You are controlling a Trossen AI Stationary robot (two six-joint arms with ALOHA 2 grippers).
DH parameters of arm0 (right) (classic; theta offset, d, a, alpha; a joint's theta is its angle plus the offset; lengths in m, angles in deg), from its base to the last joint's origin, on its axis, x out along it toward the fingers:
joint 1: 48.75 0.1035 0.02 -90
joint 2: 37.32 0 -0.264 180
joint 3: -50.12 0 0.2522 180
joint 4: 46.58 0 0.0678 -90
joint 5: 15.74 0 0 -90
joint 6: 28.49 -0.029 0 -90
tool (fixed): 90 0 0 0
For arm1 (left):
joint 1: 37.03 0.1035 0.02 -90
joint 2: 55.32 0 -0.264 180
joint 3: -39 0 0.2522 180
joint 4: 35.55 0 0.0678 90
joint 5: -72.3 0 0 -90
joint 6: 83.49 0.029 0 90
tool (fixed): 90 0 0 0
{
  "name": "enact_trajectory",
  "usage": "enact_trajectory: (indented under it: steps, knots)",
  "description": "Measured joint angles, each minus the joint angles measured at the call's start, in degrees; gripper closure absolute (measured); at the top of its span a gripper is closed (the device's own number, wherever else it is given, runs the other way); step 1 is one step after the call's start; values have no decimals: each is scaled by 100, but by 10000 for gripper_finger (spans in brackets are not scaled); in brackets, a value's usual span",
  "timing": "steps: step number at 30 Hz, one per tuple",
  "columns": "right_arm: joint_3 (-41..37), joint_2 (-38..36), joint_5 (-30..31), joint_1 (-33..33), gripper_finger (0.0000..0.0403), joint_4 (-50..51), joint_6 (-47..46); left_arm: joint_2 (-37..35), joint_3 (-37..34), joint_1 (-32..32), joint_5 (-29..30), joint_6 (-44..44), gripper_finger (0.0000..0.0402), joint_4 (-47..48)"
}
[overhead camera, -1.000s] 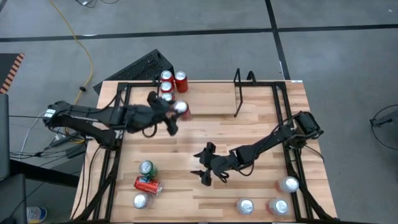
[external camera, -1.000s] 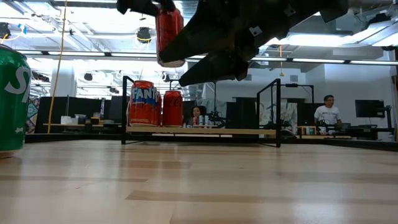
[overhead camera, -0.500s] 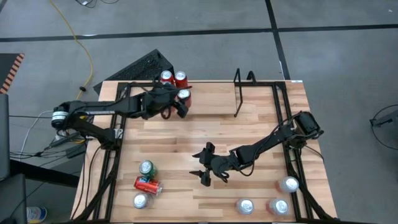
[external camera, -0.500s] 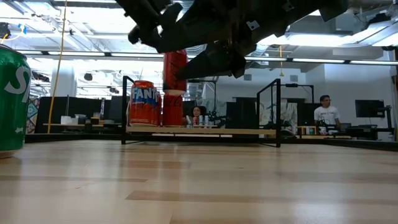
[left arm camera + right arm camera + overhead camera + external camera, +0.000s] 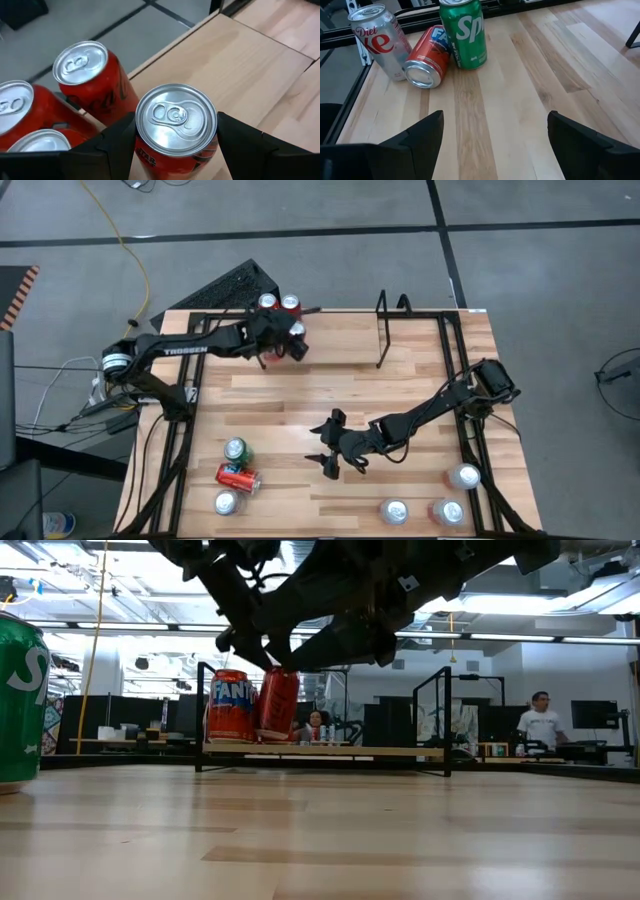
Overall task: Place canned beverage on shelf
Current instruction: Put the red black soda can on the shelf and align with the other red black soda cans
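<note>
My left gripper [image 5: 293,338] is shut on a red can [image 5: 176,117] at the table's far left. It holds the can beside the cans standing at the left end of the shelf [image 5: 330,751]. An orange Fanta can [image 5: 231,705] and a red cola can [image 5: 80,62] are among these. In the low view the held can [image 5: 278,703] is tilted, its base just over the shelf's floor; whether it touches I cannot tell. My right gripper [image 5: 328,445] stands open over the table's middle, with nothing between its fingers. My left gripper pinches the red can's side wall [image 5: 145,152], just below the top rim, between its two fingers [image 5: 117,142], one on each side. The fingers come from the table's left, slanting down. The can is tilted, its silver top up.
A green Sprite can [image 5: 465,32], a lying Fanta can [image 5: 427,57] and a Diet Coke can [image 5: 377,37] are grouped at the near left. Three silver-topped cans [image 5: 447,513] stand at the near right. The shelf's right end loop [image 5: 382,330] stands upright at the far middle.
My left gripper has carried the red can toward the table's far edge and down, from high over the table to the level of the cans on the shelf. The can, upright before, is now tilted. My right gripper has kept still.
</note>
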Motion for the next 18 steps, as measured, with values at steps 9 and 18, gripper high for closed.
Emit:
enact_trajectory:
  steps: [9,18]
  knots:
    - [0,0,0,9,72,46,3,-2,0,245,-130,-78,170,-136]
    - [0,0,-2,9,72,48,4,-9,-48,245,-103,-29,170,-110]
